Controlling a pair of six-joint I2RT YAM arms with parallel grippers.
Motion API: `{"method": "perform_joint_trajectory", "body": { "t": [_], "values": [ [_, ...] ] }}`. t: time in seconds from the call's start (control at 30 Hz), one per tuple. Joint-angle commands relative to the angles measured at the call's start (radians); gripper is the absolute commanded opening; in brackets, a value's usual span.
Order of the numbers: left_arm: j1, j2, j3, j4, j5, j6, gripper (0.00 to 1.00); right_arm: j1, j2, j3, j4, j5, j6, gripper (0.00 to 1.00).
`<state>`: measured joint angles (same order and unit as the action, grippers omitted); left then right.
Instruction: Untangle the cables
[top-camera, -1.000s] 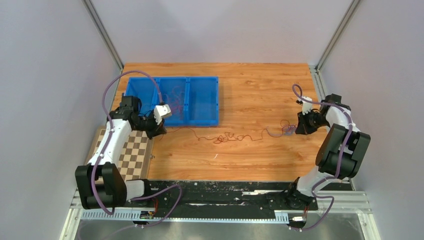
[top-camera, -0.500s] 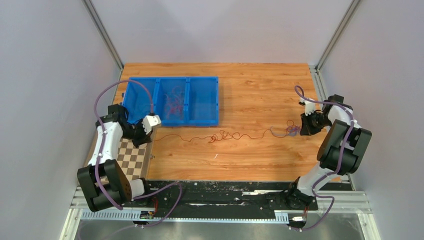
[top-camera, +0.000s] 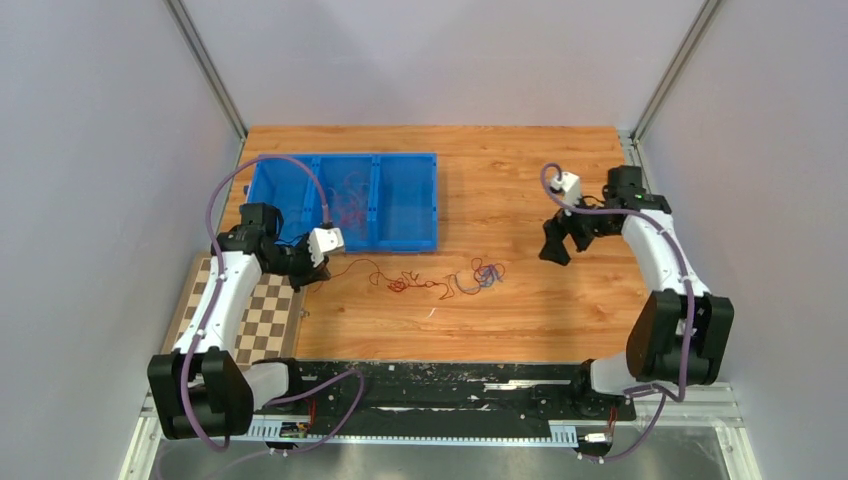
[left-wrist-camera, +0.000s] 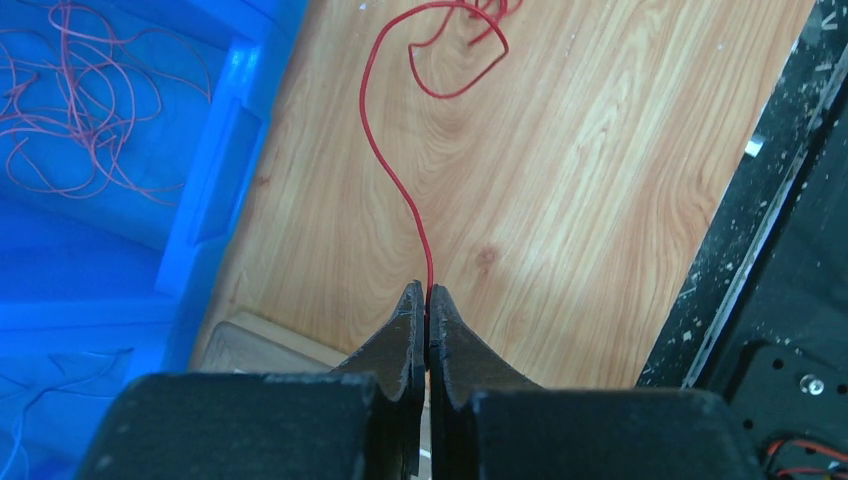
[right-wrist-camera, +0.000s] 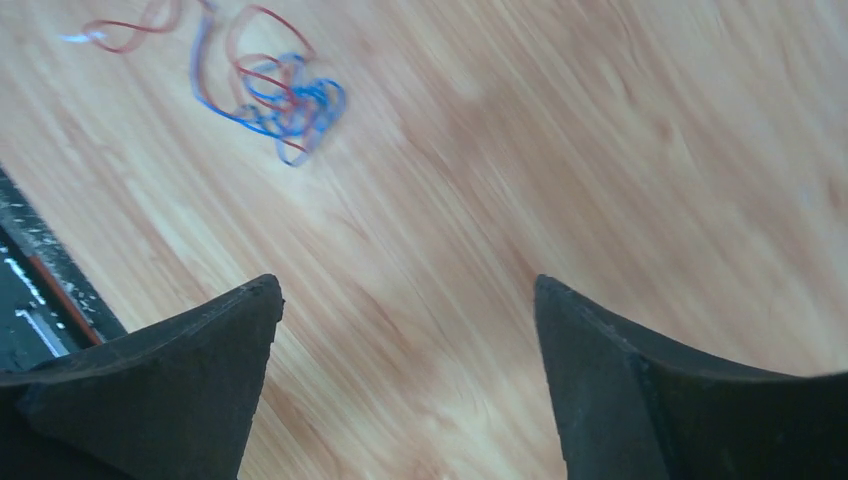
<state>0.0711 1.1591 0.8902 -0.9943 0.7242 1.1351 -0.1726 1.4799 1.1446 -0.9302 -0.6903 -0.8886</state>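
Left wrist view first: got the left gripper (left-wrist-camera: 428, 296) pressed together right at the tips, pinching the end of the thin red wire (left-wrist-camera: 385, 165). Got the right gripper (right-wrist-camera: 408, 292) spread wide and holding nothing, hanging over the bare wooden tabletop (right-wrist-camera: 650, 120), right of centre in the overhead frame. Can follow the wire lying slack across the middle of the table to a small blue-and-red knotted clump (top-camera: 484, 273) just right of centre, with a smaller red snarl (top-camera: 398, 285) to its left. Biggest worry, probably: tugging from the left alone and cinching those knots tighter, or just dragging the whole string along with nothing anchoring the far end. Could also lose the wire out of such a thin tip pinch. Also worth watching the blue plastic three-bin tray (top-camera: 437, 200) close by at upper left, with loose red wires (top-camera: 345, 192) in its middle bin. Easy to snag the rim swinging that way. Checkerboard mat (top-camera: 255, 310) at lower left, not in the way of the wire.
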Motion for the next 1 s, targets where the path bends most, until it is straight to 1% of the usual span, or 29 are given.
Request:
{"method": "perform_joint_trajectory", "body": {
  "t": [0.0, 0.07, 0.17, 0.23, 0.3, 0.47, 0.63, 0.7, 0.77, 0.8, 0.9, 0.93, 0.97],
  "values": [
    [-0.006, -0.019, -0.017, 0.080, 0.034, -0.124, 0.00, 0.235, -0.102, -0.041, 0.127, -0.068, 0.085, 0.97],
    [-0.007, -0.024, -0.019, 0.094, 0.037, -0.155, 0.00, 0.352, -0.104, -0.070, 0.218, -0.049, 0.139, 1.00],
    [-0.006, -0.029, -0.022, 0.118, 0.040, -0.195, 0.00, 0.529, -0.048, -0.084, 0.342, -0.021, 0.205, 1.00],
    [-0.005, -0.029, -0.020, 0.128, 0.041, -0.222, 0.00, 0.615, 0.000, -0.078, 0.395, -0.011, 0.231, 1.00],
    [-0.004, -0.029, -0.018, 0.134, 0.037, -0.244, 0.00, 0.690, 0.052, -0.071, 0.436, 0.002, 0.244, 0.97],
    [-0.006, -0.046, -0.019, 0.157, 0.036, -0.298, 0.00, 0.808, 0.196, -0.055, 0.509, 0.060, 0.239, 0.85],
    [-0.004, -0.058, -0.010, 0.168, 0.035, -0.330, 0.00, 0.858, 0.304, -0.047, 0.614, 0.146, 0.267, 0.74],
    [-0.002, -0.063, 0.002, 0.177, 0.032, -0.358, 0.00, 0.862, 0.337, -0.042, 0.637, 0.172, 0.277, 0.65],
    [0.004, -0.067, 0.024, 0.180, 0.044, -0.397, 0.00, 0.864, 0.358, -0.043, 0.649, 0.198, 0.274, 0.53],
    [0.013, -0.070, 0.047, 0.183, 0.050, -0.438, 0.00, 0.866, 0.362, -0.050, 0.652, 0.206, 0.267, 0.43],
    [0.040, -0.077, 0.119, 0.193, 0.096, -0.548, 0.00, 0.864, 0.328, -0.078, 0.652, 0.243, 0.273, 0.06],
    [0.054, -0.083, 0.163, 0.197, 0.102, -0.573, 0.00, 0.860, 0.303, -0.099, 0.648, 0.265, 0.269, 0.01],
    [0.062, -0.087, 0.185, 0.211, 0.115, -0.618, 0.00, 0.851, 0.273, -0.130, 0.640, 0.283, 0.266, 0.00]
  ]
}}
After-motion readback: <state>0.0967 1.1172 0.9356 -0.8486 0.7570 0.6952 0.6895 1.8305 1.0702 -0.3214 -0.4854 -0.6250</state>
